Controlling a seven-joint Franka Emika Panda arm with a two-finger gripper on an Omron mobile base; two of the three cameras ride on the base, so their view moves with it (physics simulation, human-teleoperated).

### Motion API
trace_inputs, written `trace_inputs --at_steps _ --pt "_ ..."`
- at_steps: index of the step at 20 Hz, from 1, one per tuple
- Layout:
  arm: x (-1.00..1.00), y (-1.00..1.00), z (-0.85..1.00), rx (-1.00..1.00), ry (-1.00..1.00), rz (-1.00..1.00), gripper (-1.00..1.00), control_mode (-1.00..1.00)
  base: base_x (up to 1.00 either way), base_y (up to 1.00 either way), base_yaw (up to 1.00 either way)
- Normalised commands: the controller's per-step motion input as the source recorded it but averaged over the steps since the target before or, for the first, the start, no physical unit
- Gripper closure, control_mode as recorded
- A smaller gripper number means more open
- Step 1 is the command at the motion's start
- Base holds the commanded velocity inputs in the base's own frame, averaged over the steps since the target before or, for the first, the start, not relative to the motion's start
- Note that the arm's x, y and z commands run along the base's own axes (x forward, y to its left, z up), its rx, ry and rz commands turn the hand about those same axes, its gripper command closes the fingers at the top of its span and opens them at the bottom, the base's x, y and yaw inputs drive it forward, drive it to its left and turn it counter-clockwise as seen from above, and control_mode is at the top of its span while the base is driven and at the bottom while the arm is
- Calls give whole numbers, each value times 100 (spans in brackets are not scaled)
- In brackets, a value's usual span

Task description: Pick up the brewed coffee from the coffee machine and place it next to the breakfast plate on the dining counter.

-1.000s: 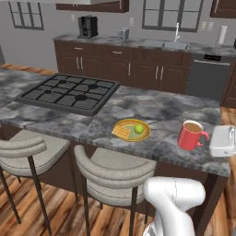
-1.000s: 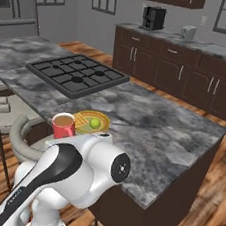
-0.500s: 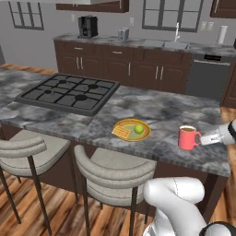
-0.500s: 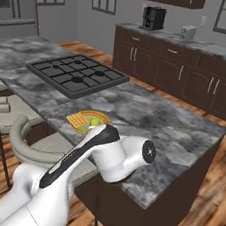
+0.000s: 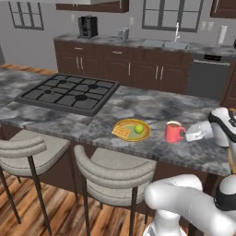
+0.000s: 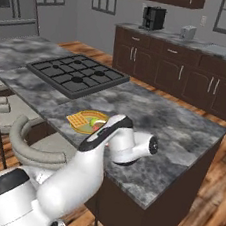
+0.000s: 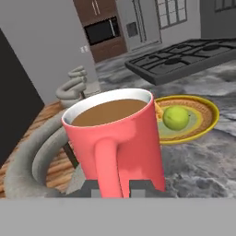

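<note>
The claw (image 7: pixel 117 188) is clenched on the handle of the mug (image 5: pixel 174 132), so the coffee stays level and does not spill. The mug sits right in front of the claw, low over the island (image 5: pixel 152 108) or on it; I cannot tell which. Just past the mug is the plate (image 5: pixel 132 129), so this looks like the right spot.

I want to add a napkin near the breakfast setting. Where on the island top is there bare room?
Free: the marble between the cooktop and the yellow plate, and the stretch behind the plate. Crowded: right of the plate, where the red mug stands with the hand shut on its handle.
</note>
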Motion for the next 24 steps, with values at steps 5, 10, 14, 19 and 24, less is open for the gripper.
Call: trace_inputs --at_steps 5,10,14,19,24 --pt "83 2 -57 0 -16 11 100 -100 0 0 0" --pt "62 -38 -22 0 8 12 100 -100 0 0 0" --pt "24 -38 -27 0 6 15 100 -100 0 0 0" --pt "8 -4 -49 0 0 13 100 -100 0 0 0" --pt "37 10 -23 0 -8 1 100 -100 0 0 0"
